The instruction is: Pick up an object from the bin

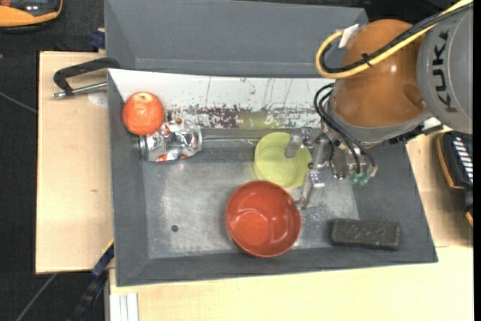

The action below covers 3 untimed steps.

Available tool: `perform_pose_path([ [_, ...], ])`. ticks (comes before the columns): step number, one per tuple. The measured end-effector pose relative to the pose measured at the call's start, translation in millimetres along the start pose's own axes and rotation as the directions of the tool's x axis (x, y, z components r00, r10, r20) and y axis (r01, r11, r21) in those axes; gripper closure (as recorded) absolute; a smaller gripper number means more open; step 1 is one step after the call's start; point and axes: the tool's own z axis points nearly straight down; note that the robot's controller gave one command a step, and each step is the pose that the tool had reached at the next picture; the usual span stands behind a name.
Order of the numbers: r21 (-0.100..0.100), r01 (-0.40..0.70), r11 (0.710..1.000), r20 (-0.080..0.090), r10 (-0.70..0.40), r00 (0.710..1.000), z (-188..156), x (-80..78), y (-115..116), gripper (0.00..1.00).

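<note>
Red bowl [263,220] sits nearest, at the front of the bin [188,199], with a dark grey block [364,234] to its right. Just behind the bowl, mid-bin, lies a yellow-green cup [276,160]. The hand [314,175] hangs at the cup's right rim, pointing down, with the arm reaching in from the right. You cannot tell whether the hand is clenched or released. Judgement: the cup is probably light, stiff, smooth plastic. Pinch its rim wall and expect some slip.

Green cup [272,158] partly behind pincer [309,178]
</note>
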Motion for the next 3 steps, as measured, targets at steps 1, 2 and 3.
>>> perform_pose_path([
  [1, -0.002, 0.237, 0.972, -0.002, -0.237, 0.972, 117.5, -46.7, 37.7, 0.0],
  [2, -0.002, 0.235, 0.972, 0.003, -0.235, 0.972, 113.6, -47.8, 37.3, 1.0],
  [3, -0.001, 0.235, 0.972, 0.002, -0.235, 0.972, 114.1, -47.6, 36.9, 0.0],
])
